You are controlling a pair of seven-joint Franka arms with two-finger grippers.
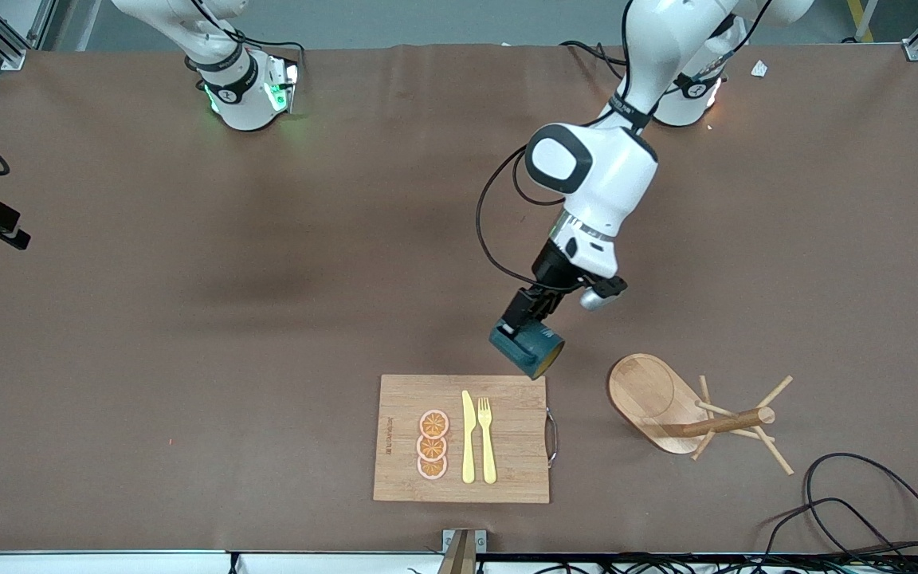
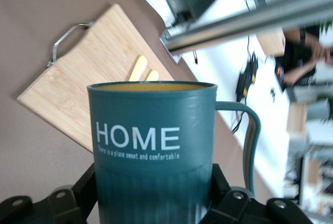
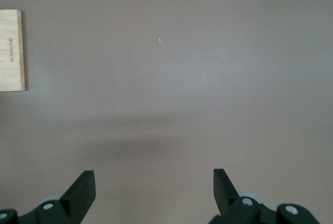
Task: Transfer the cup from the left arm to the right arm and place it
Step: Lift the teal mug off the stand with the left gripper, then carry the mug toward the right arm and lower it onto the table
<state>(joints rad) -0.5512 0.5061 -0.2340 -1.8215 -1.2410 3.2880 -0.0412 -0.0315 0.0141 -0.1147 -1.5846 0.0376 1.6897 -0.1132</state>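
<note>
Left end effector [image 1: 524, 323] is gripping the cup [image 1: 528, 348] tilted over the desk [image 1: 188, 319]. Right end effector [image 3: 154, 193] is waiting, wide.

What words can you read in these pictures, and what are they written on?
"HOME": big white letters on the side of the teal cup held in the left hand.
"There is a place sweet and comfortable": tiny white line under it, blurry, so partly a guess.
Burned-in writing along the cutting board's edge: too small to read.
</note>
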